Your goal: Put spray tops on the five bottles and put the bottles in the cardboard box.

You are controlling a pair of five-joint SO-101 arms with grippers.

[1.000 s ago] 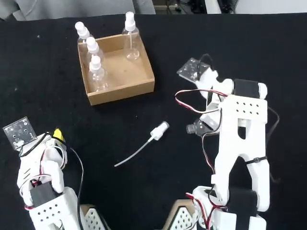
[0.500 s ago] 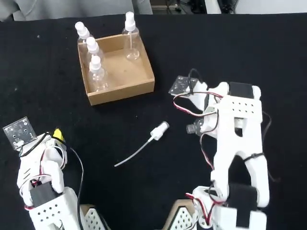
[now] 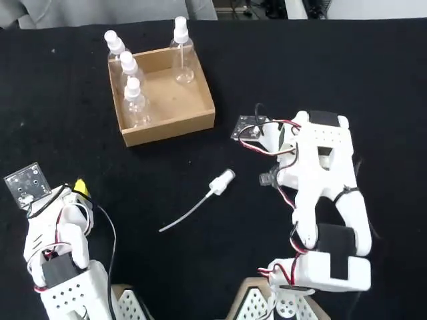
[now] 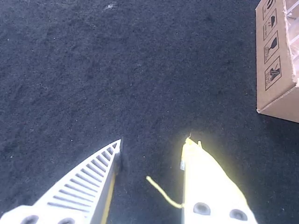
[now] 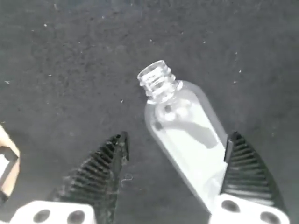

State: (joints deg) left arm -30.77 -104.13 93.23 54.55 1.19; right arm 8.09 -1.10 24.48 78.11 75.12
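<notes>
Right fingers (image 5: 105,163) are spread open either side of the uncapped bottle (image 5: 187,126), which lies on the bench apart from the cardboard box (image 3: 170,123). Left fingers (image 4: 93,177) are open and empty, also apart from that box.

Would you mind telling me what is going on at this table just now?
The right gripper hangs with its jaws open over an uncapped bottle lying on the black cloth. A loose spray top lies on the cloth nearby. Four capped bottles stand in or at the cardboard box. The left gripper, jaws open, hangs over bare cloth.
</notes>
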